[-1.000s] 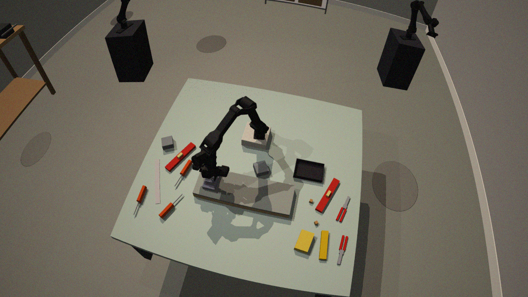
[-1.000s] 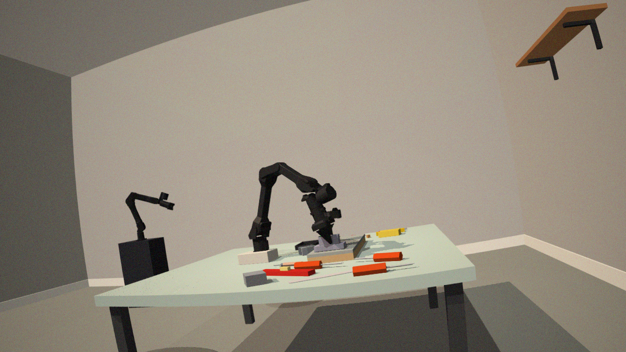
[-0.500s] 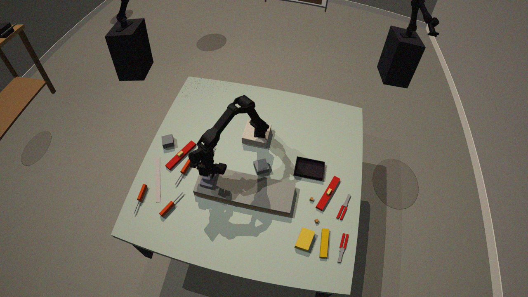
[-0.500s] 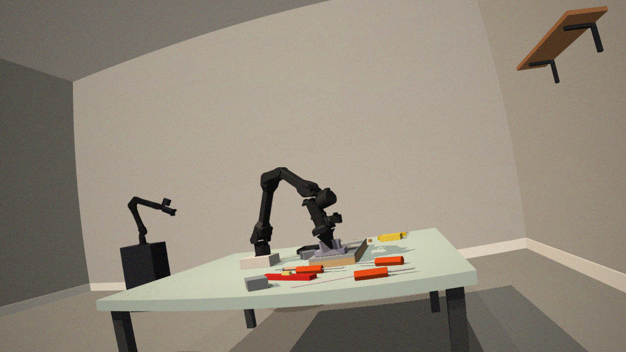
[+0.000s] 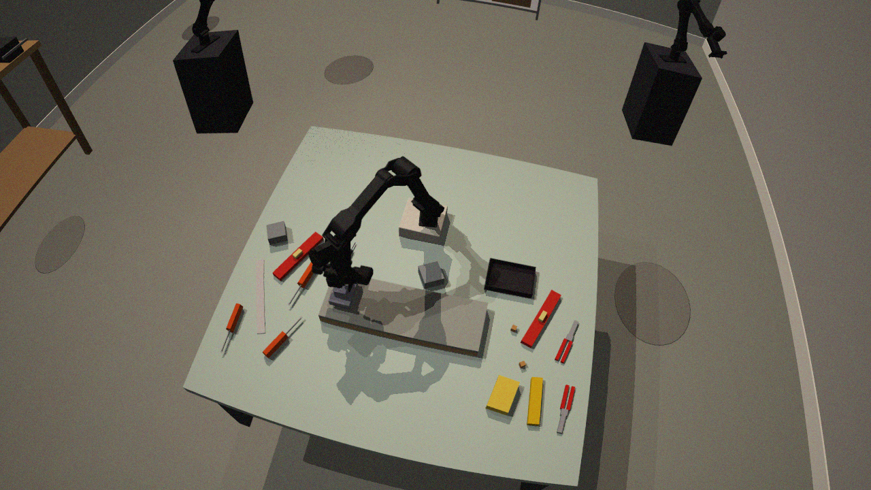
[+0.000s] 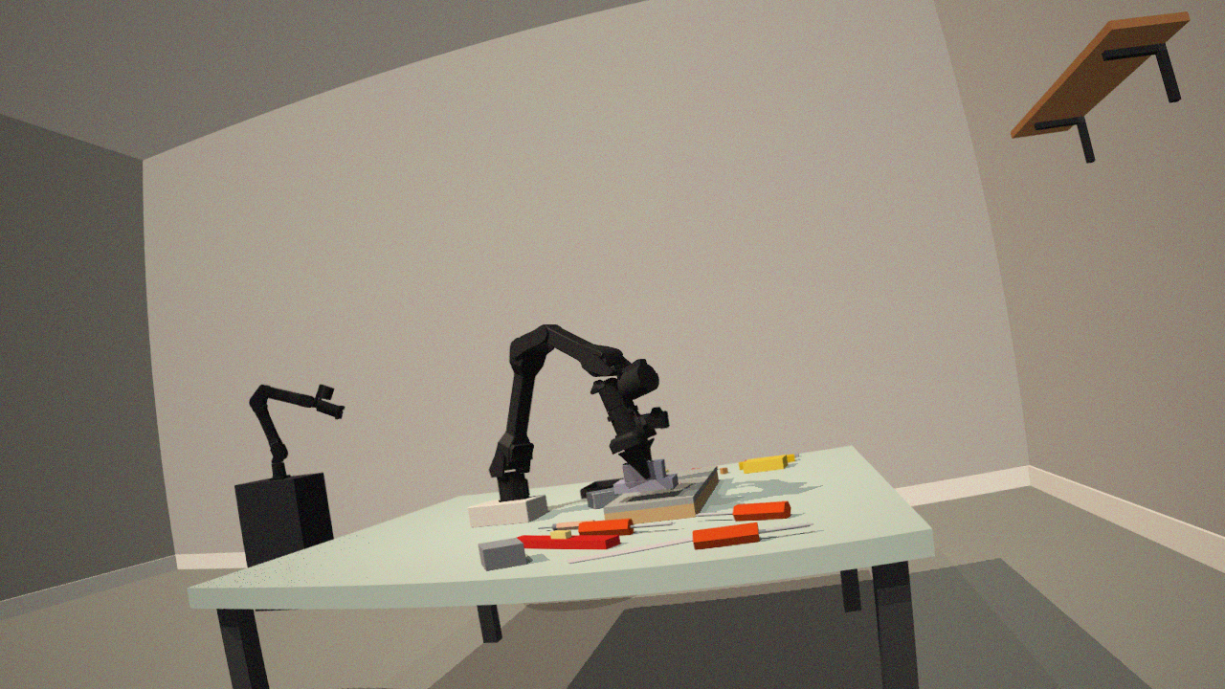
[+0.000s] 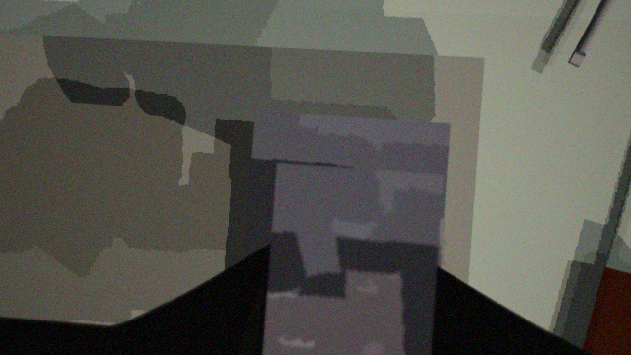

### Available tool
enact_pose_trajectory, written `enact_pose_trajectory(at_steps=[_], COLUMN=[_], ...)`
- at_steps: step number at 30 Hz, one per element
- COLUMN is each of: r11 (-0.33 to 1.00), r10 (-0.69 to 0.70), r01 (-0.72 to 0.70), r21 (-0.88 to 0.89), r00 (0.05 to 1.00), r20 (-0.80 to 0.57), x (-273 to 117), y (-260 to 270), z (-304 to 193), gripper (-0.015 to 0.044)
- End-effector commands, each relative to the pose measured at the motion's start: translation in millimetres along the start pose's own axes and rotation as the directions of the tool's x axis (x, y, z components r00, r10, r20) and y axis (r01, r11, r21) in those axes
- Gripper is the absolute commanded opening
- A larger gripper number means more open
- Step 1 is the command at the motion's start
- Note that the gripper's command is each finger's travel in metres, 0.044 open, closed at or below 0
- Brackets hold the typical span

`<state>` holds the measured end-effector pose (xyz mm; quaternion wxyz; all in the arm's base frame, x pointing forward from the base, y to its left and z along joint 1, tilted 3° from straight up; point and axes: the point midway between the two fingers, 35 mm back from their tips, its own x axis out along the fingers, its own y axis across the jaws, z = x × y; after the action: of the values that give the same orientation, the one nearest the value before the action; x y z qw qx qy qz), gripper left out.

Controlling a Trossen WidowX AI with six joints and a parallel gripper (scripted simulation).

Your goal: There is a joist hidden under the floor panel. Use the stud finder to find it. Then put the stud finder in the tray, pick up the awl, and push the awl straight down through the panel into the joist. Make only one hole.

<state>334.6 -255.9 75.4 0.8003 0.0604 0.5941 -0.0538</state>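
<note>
At the left end of the floor panel [image 5: 450, 326] [image 6: 655, 511] [image 7: 123, 197], as the top view shows it, sits the stud finder [image 5: 345, 297] [image 6: 644, 479] [image 7: 355, 197], a greyish-purple block with a wider base and a narrower raised grip, its upper faces mottled with shadow. The gripper [image 5: 348, 285] [image 6: 645, 471] [image 7: 342, 259] is clamped on that grip. Farther right, beyond the panel, lies the black, shallow, rectangular tray [image 5: 510, 293] [image 6: 590, 489].

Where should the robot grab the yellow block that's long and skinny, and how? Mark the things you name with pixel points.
The long, narrow yellow block [image 5: 534, 401] lies flat on the pale green table [image 5: 487, 209] [image 6: 411, 557]. I'd come straight down from above and pinch its middle across the two long sides. They're straight and close together. The fatter yellow block [image 5: 503, 395] sits beside it, so one finger should slip carefully into that gap.
</note>
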Motion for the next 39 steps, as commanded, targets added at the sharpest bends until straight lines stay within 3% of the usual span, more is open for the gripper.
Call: enact_pose_trajectory(at_steps=[1,11,18,39], r11=[1.0,1.0,1.0,0.934], r10=[-0.008,-0.009,-0.004,0.092], r01=[0.008,0.009,0.005,-0.087], r21=[-0.006,-0.006,-0.022,-0.346], r00=[1.0,1.0,1.0,0.996], r20=[0.012,0.01,0.01,-0.004], x=[-25,-74,-77,-62], y=[-3,-3,4,148], z=[10,20,23,53], gripper=[0.0,0.0,0.0,0.0])
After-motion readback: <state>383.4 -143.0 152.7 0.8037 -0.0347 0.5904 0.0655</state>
